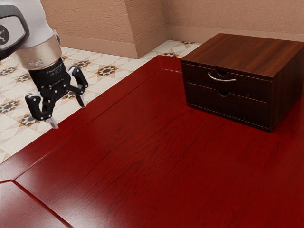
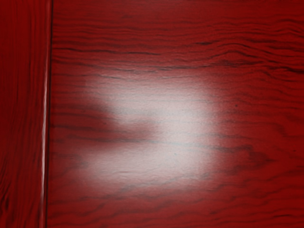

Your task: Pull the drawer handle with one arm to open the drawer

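Observation:
A dark wooden cabinet [image 1: 247, 76] with two drawers stands on the red table at the exterior view's right. Its upper drawer [image 1: 225, 81] carries a curved silver handle [image 1: 221, 78] and sits flush with the cabinet front. The lower drawer [image 1: 223, 102] is flush too. My gripper [image 1: 67, 114] hangs open at the exterior view's left, above the table's edge, far from the cabinet, with nothing between its fingers. Below my hand, the wrist view takes in the red table top [image 2: 180, 57].
The red wooden table [image 1: 142, 161] stretches wide between my gripper and the cabinet. Tiled floor [image 1: 95, 66] and a beige wall [image 1: 104, 23] lie beyond the table's far edge. A groove [image 2: 47, 118] in the table runs under my hand.

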Controlling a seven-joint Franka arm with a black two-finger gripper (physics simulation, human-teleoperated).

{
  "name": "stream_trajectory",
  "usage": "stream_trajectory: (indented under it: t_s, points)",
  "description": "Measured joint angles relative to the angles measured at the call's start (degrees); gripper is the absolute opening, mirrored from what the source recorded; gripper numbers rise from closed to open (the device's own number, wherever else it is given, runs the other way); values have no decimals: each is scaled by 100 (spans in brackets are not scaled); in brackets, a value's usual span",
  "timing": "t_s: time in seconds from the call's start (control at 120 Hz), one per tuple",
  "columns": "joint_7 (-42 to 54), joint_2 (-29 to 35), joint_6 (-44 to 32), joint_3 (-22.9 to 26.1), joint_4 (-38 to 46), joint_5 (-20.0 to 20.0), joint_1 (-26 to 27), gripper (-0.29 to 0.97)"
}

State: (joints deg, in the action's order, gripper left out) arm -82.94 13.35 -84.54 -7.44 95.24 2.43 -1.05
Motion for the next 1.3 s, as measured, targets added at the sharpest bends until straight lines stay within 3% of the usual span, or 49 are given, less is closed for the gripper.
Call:
stream_trajectory:
  t_s: [0.208, 0.358, 0.542, 0.667, 0.95, 1.3]
  points:
    - [-272, -261, -655, 24, 108, 113, 25, 68]
    - [-341, -1375, -1904, 11, -596, -55, 14, 68]
    - [-281, -2904, -3214, 79, -2184, -649, -37, 68]
    - [-252, -3161, -3631, 102, -2297, -755, 391, 68]
    - [-247, -3856, -4440, 64, -2459, -847, 406, 68]
    - [-235, -4181, -5407, 152, -2387, -832, 675, 68]
